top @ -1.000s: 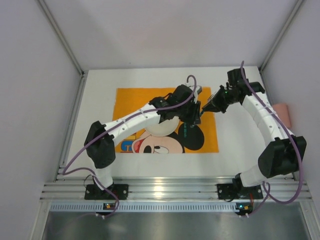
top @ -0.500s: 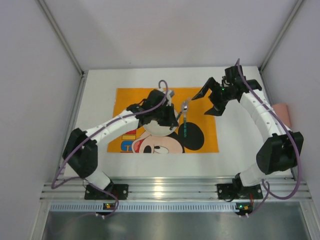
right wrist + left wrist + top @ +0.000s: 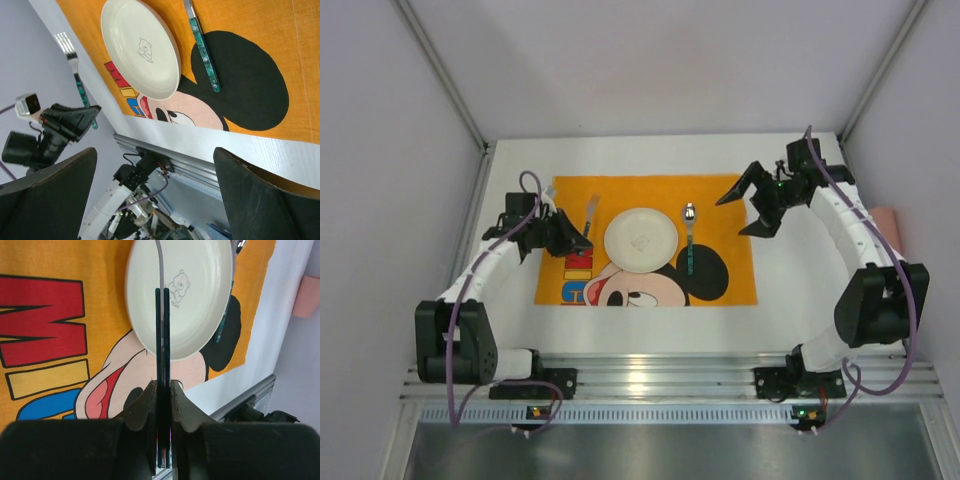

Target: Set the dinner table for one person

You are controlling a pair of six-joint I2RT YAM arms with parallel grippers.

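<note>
On the white dinner table [image 3: 800, 290] lies an orange cartoon-mouse placemat [image 3: 720, 195]. A white plate [image 3: 640, 238] sits at its middle. Just right of the plate lies a spoon [image 3: 688, 240] with a green handle. My left gripper [image 3: 572, 240] is shut on the green handle of a fork [image 3: 590, 212], held over the mat's left part, tines pointing away. In the left wrist view the fork [image 3: 161, 315] runs edge-on out of the gripper [image 3: 162, 387]. My right gripper [image 3: 745, 208] hangs open and holds nothing, right of the spoon, by the mat's far right corner.
A pink object [image 3: 885, 225] lies at the table's right edge. White walls close in the left, right and far sides. An aluminium rail [image 3: 650, 375] runs along the near edge, where both arm bases stand.
My left arm has swung from the mat's middle to the left with the fork, uncovering the plate. The right gripper opened, left the spoon beside the plate and stayed in place.
</note>
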